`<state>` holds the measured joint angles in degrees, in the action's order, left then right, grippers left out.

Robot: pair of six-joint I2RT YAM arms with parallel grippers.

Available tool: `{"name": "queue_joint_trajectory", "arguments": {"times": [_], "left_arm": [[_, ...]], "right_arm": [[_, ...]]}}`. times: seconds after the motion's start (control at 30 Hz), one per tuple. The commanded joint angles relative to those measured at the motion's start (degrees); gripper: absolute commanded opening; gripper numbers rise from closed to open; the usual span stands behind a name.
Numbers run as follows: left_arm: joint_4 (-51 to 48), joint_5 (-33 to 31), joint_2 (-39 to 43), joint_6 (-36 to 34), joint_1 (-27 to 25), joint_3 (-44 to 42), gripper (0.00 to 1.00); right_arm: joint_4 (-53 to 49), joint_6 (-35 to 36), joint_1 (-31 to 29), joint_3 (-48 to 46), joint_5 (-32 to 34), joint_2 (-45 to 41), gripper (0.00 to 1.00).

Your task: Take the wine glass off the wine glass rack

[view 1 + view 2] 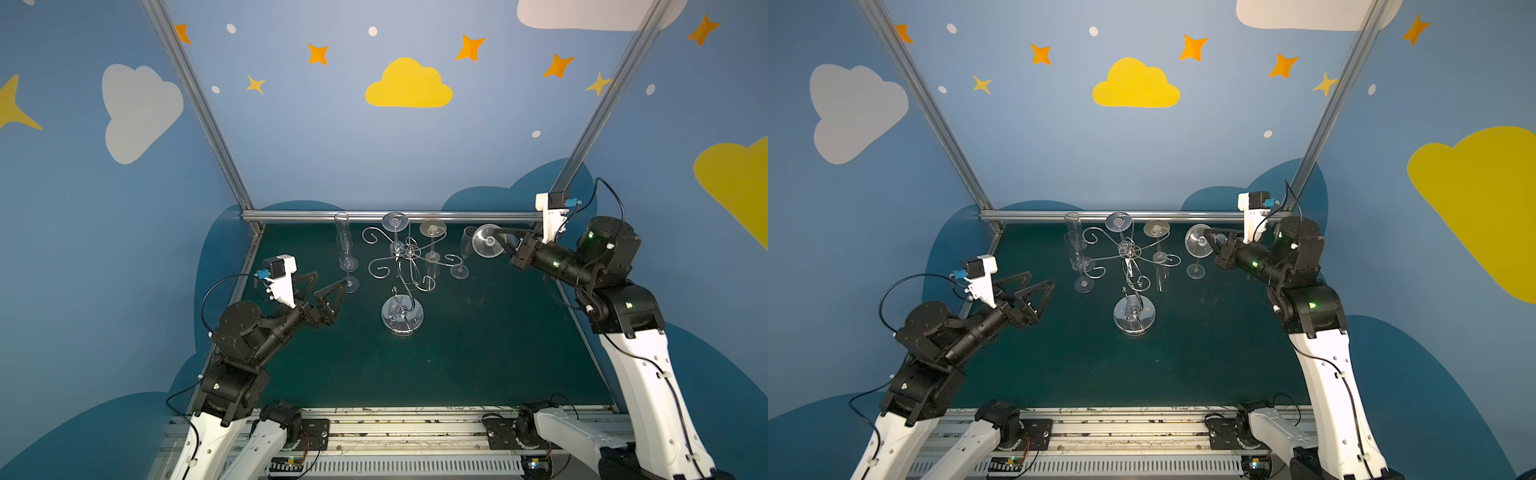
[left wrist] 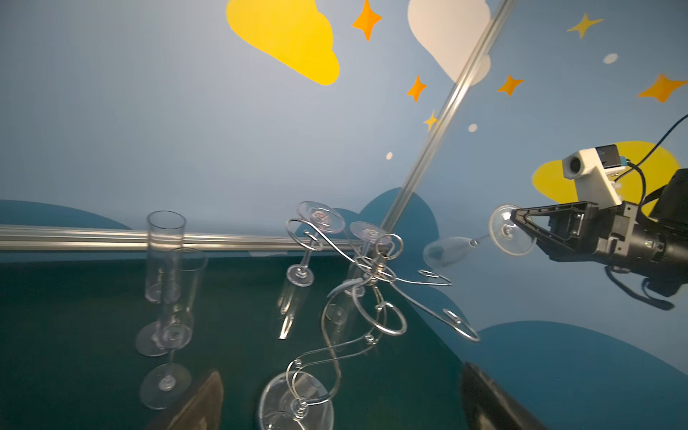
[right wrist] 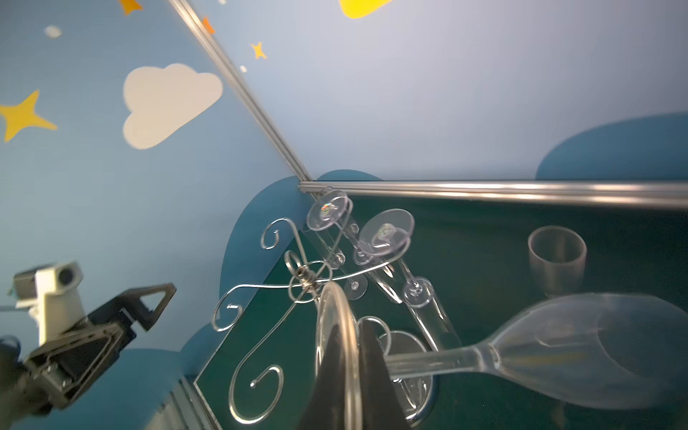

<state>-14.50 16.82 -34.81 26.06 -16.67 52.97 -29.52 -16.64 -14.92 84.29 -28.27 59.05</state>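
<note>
Well clear of the wine glass rack (image 1: 410, 251), the wine glass (image 3: 580, 346) lies sideways in the air to its right, not touching its wires. The right gripper (image 1: 495, 240) has its jaws clamped on the glass's round foot, edge on, with the stem and bowl pointing away from the fingers.

On the rack, two hanging glasses (image 1: 394, 221) (image 1: 433, 227) sit upside down on the far arms, feet up. The nearer scroll arms show bare wire. The post rises from a shiny round base (image 1: 392, 324).

A standing glass (image 3: 556, 260) is upright on the table near the held one. Left of the rack, two flutes (image 2: 165, 257) (image 2: 182, 294) stand upright close together.

The left gripper (image 1: 331, 279) hovers high at the left, jaws wide apart and holding nothing.

All of this rests on a dark green table (image 1: 457, 353). A silver frame rail (image 1: 478, 215) runs along its far edge, with slanted posts rising from the corners. The walls (image 1: 332, 145) are blue, painted with white and yellow clouds, orange and yellow stars and pale dots.
</note>
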Motion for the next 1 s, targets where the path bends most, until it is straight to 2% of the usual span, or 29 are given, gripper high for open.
{"name": "queue_joint_trajectory", "arguments": {"times": [0.0, 0.13, 0.33, 0.37, 0.5, 0.67, 0.97], "left_arm": [[0.90, 10.64, -3.55, 4.40, -0.03, 4.17, 0.94], [-0.51, 17.63, -8.25, 6.51, -0.02, 8.90, 0.91], [7.10, 25.22, -11.21, 14.24, -0.41, 9.19, 0.90], [8.13, 25.96, -11.49, 15.34, -0.68, 9.09, 0.90], [11.95, 26.99, -12.21, 17.88, -3.09, 7.69, 0.89], [14.34, 27.89, -14.77, 17.71, -7.58, 8.99, 0.87], [18.14, 27.16, -18.79, 16.73, -14.57, 10.08, 0.78]], "right_arm": [[5.03, 14.45, -5.04, -1.89, 3.03, -3.76, 0.00], [8.30, 23.82, -11.86, -5.78, 4.07, -7.31, 0.00], [11.72, 33.72, -21.87, -9.85, 7.04, -9.45, 0.00], [12.23, 37.62, -23.99, -10.66, 7.22, -9.71, 0.00], [15.29, 46.60, -32.81, -13.66, 12.52, -10.10, 0.00], [16.35, 57.30, -43.10, -13.78, 21.24, -7.79, 0.00], [21.94, 66.52, -52.82, -15.04, 27.30, -5.14, 0.00]]}}
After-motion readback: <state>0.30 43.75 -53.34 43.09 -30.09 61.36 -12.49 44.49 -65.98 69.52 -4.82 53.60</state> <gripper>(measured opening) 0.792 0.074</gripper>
